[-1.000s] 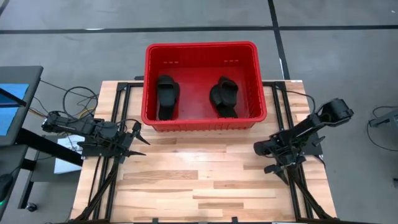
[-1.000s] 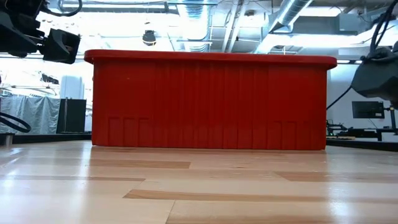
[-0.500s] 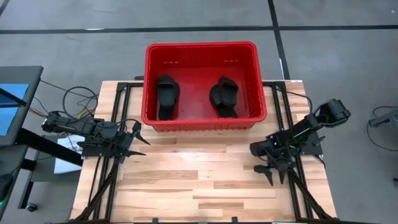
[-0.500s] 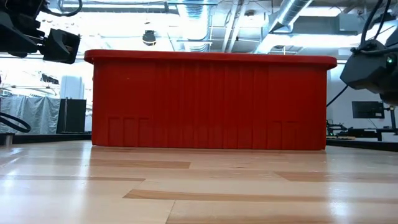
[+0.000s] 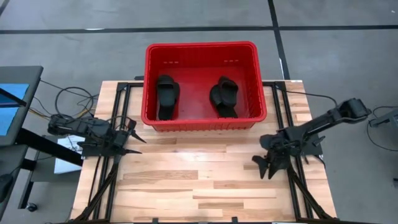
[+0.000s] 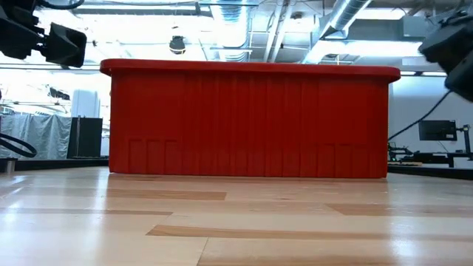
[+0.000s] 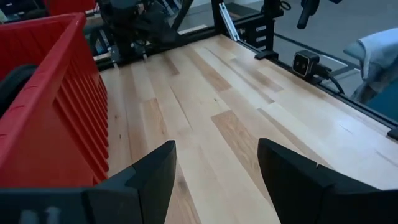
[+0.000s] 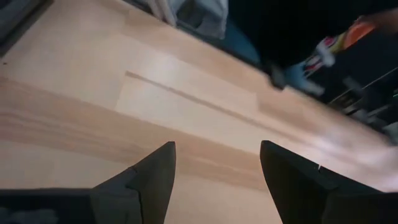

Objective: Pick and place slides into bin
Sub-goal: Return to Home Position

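The slides (image 5: 167, 96) looked light and a little soft, probably foam or rubber, with a matte skin that should not slip between the fingers. I judged they were not fragile. The best place to take one seemed to be the wide strap, or across the flat sole at its middle, where the claw can close on both edges.

They were plain black, open at the toe, with a broad band over the sole. All that could be seen lay inside the red bin (image 5: 202, 45), in two small piles: one toward 9 o'clock of the bin floor, the other toward 3 o'clock, well apart. How many were in each pile, I could not tell from above.

The bin stood at 12 o'clock of the wooden surface (image 5: 205, 180), partly past its far edge.

The left claw (image 5: 129, 137) hung at 9 o'clock of the surface, fingers spread wide and holding nothing. The right claw (image 5: 264, 168) was at about 4 o'clock, also spread wide and empty.
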